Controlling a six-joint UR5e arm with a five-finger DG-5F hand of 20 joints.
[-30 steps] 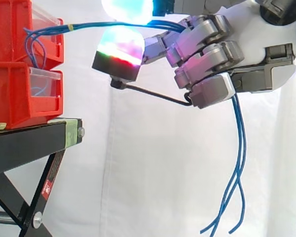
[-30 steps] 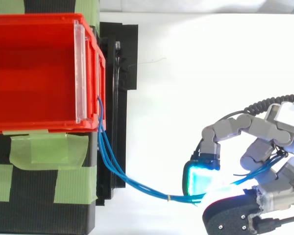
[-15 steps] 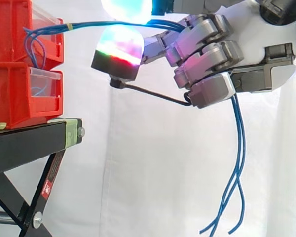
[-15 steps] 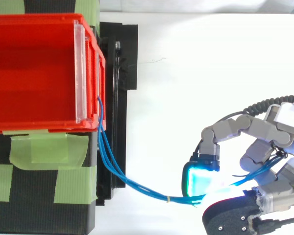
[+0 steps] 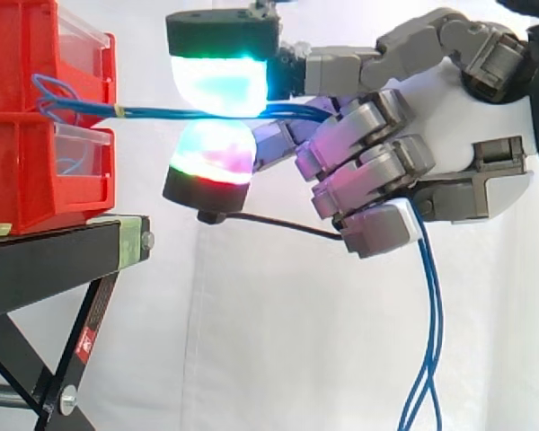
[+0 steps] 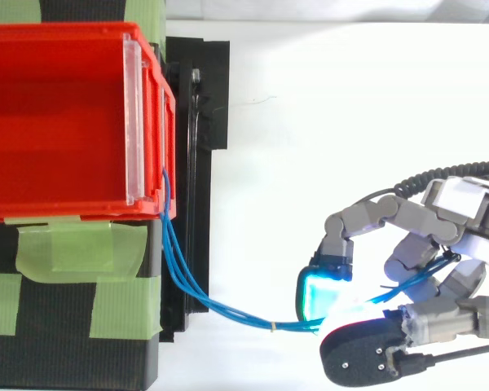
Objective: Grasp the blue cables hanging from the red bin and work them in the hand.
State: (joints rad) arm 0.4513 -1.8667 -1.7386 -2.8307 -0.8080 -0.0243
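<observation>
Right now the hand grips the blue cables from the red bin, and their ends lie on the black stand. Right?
No. The hand grips the blue cables from the red bin, but their ends hang free below the hand, not on the black stand; the side view shows this.

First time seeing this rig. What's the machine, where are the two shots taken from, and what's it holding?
It is a robot arm's fingered hand, entering from the right in the side view. The glowing blobs are its own fingertip pads, not lamps. One picture is taken level from the side, the other from above; both show the same scene. Stacked red bins sit on a black stand before a white curtain, with green tape on the stand's top. The blue cables run from the lower bin's front to the hand, pass between the glowing pads and through its curled fingers, which grip them; the loose ends hang below.
</observation>
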